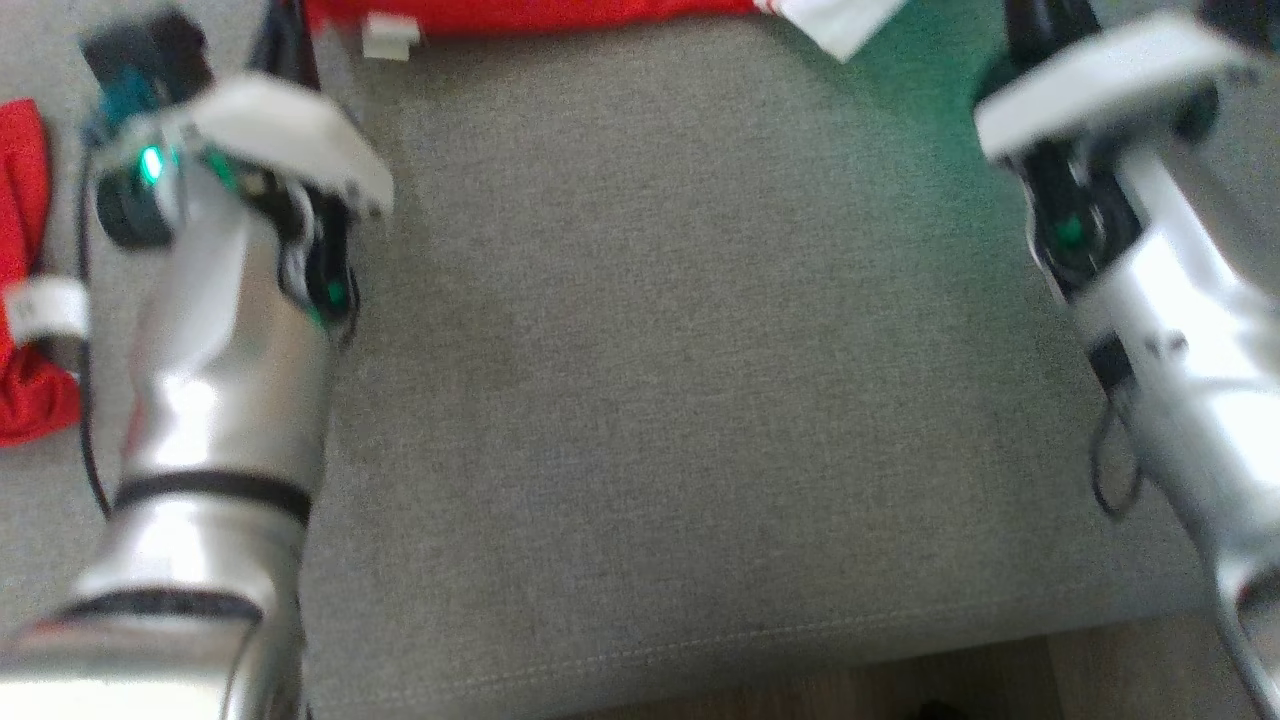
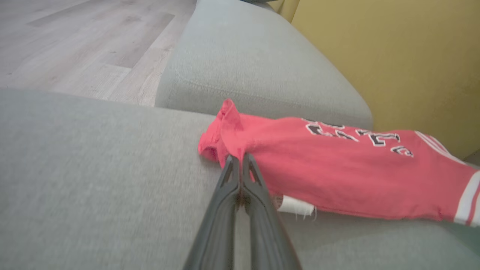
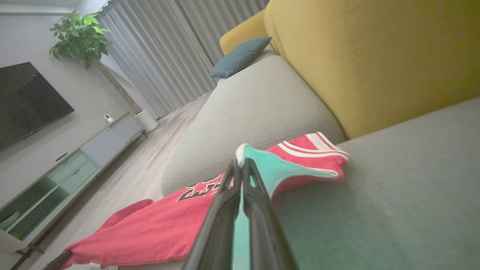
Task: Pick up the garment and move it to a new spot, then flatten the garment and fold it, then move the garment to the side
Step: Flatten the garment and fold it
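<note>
Clamped flat together with the left gripper (image 2: 240, 160) on the bunched red edge of the garment (image 2: 337, 172), low over the grey seat cushion (image 1: 680, 380). Likewise pinched shut with the right gripper (image 3: 240, 162) on a pale, teal-tinted flap of the same cloth, raised slightly off the cushion. Stretched out between the two grips along the far side of the cushion, red with black-and-white lettering on top and white stripes at one end. Lying mostly on the cushion, with a white tag (image 2: 296, 205) poking out beneath the near hem. From the head view, just a red strip at the cushion's far edge, plus a red bunch toward its left side. Behind the cushion, a yellow backrest (image 3: 375, 56). Beyond the cushion's end, a second grey cushion (image 2: 255, 67) and pale wooden floor (image 2: 93, 45).
</note>
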